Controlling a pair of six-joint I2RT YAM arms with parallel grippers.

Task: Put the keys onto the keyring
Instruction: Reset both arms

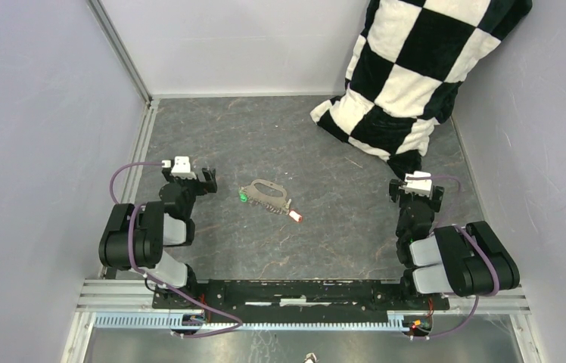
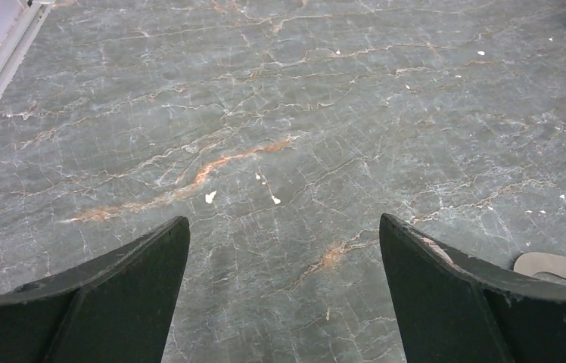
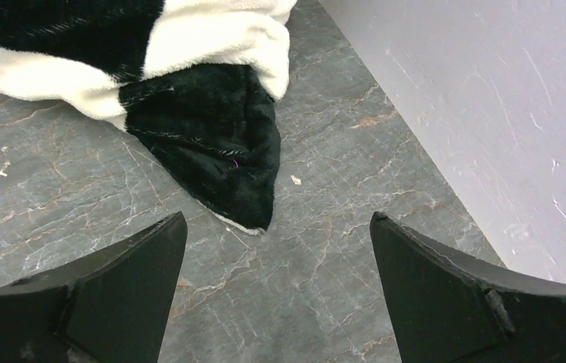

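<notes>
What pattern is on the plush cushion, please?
The cushion has black-and-white checks, clearest in the top external view.

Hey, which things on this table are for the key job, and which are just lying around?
For the job:
keyring
green key
red key

Just lying about:
checkered cushion, far right corner

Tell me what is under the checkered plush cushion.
Only the grey marbled tabletop shows around the black corner of the plush cushion, which rests on it. Whatever lies beneath the fabric is covered; no view sees under it.
</notes>
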